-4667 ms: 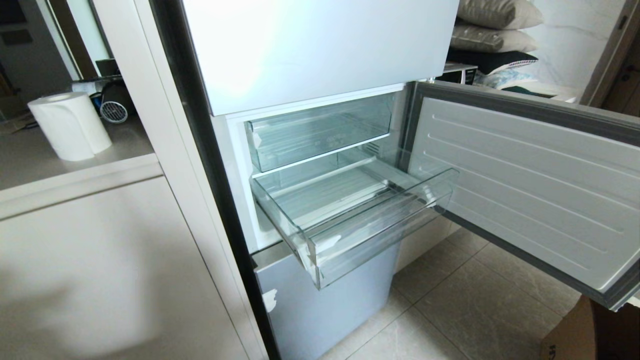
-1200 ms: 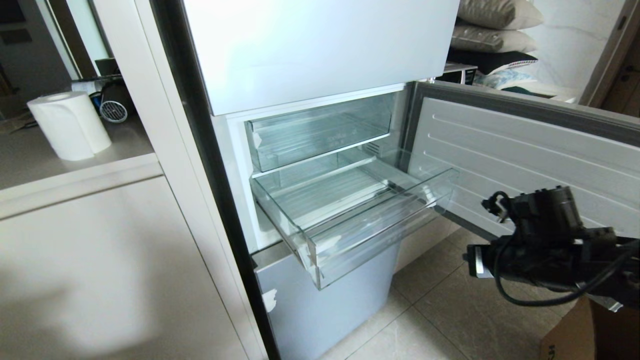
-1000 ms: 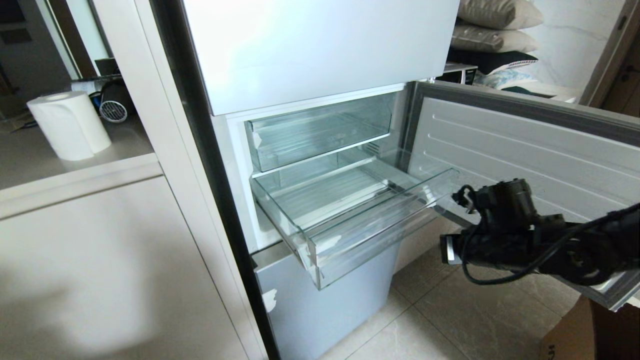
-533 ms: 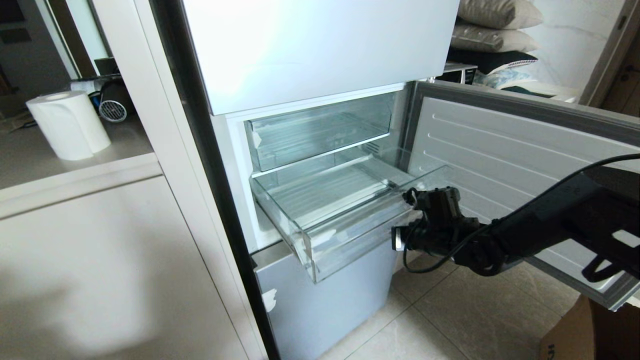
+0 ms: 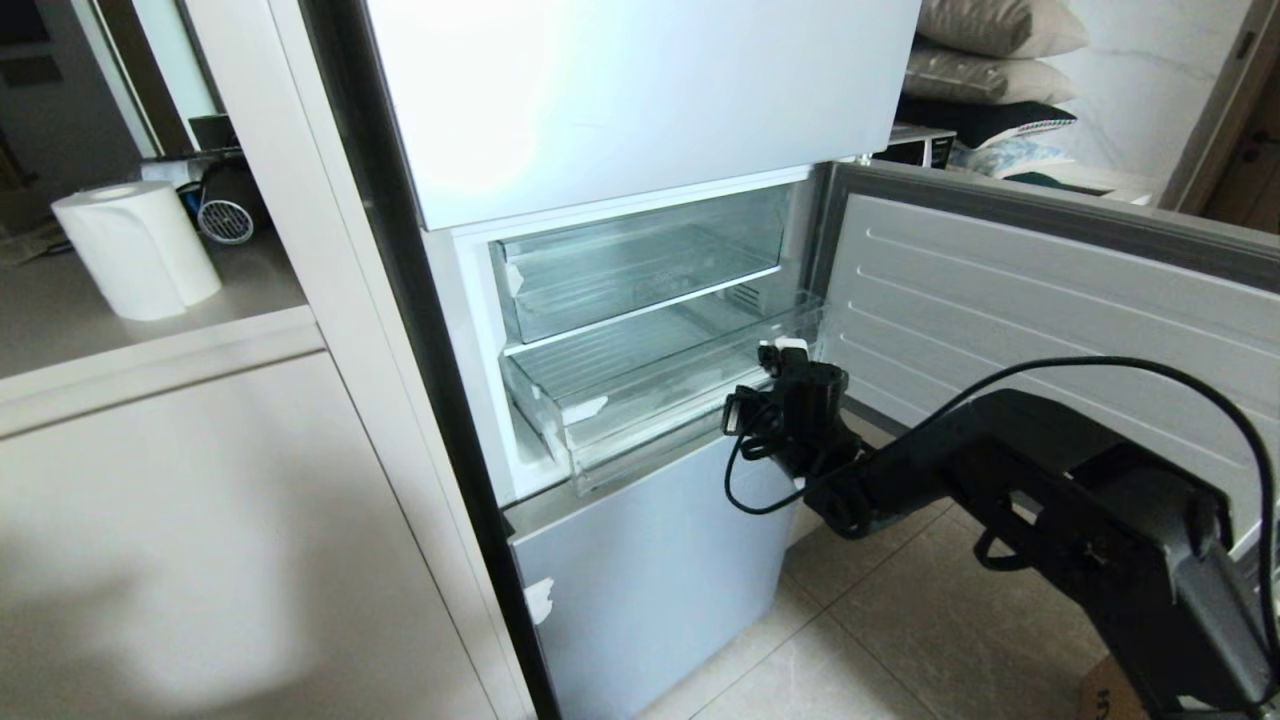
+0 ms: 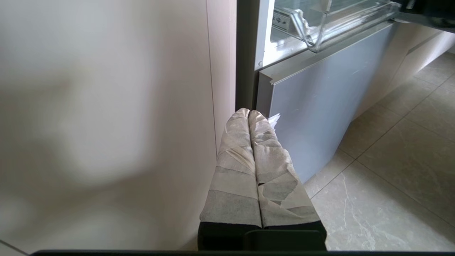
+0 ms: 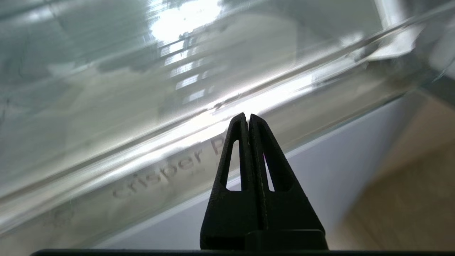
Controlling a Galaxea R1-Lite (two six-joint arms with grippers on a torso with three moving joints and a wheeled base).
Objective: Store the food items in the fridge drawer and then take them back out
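The fridge drawer, a clear plastic bin, sits almost fully pushed into the fridge's middle compartment. It looks empty. Its thick front lip with the word "crisper" fills the right wrist view, and its corner shows in the left wrist view. My right gripper is shut, and its black tips rest against the lip near the drawer's right end. My left gripper is shut and empty. Its tape-wrapped fingers hang low beside the fridge's lower panel. The food items are out of view.
The middle fridge door stands swung open to the right, behind my right arm. A second clear drawer sits above the drawer. A pale-blue lower panel is closed. A paper roll stands on the left counter, and a cardboard box on the floor.
My right arm swept in from the right with its gripper shut and met the drawer's front. The drawer has slid from pulled out to nearly closed. The left arm has not moved.
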